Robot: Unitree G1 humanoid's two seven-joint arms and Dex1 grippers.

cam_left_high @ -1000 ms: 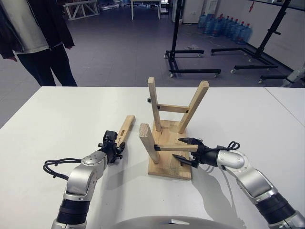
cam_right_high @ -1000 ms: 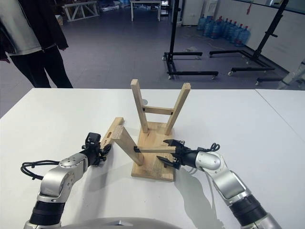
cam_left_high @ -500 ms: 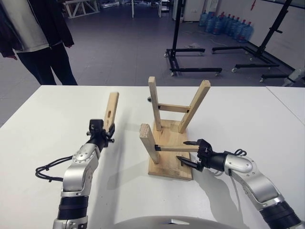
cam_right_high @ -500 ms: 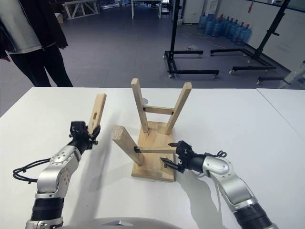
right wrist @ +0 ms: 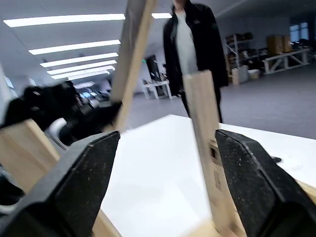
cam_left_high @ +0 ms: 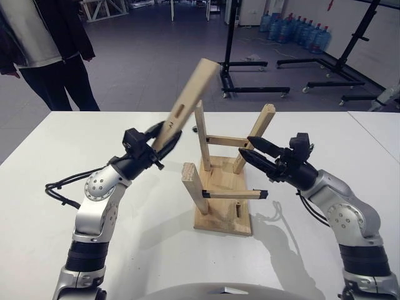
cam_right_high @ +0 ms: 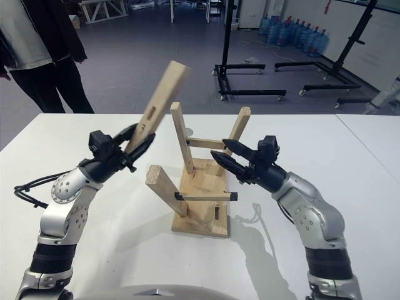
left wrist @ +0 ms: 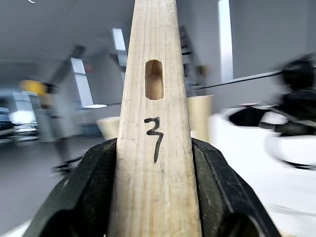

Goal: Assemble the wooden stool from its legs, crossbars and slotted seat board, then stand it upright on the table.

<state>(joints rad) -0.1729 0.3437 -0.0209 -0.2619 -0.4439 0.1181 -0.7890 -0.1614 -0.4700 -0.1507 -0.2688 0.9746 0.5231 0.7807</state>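
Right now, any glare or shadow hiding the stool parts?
Left eye view: even light, only soft shadow on the table beside the seat board. Left wrist view: the held leg evenly lit, slot visible. Right wrist view: bright ceiling strips, no glare on the fitted leg.

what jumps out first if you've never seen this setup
The left hand grips a loose slotted wooden leg, held high and slanting, just left of the half-built stool. That stool sits upside down on its seat board at the table's middle, three legs up, and the right hand hangs open close to its far right leg.
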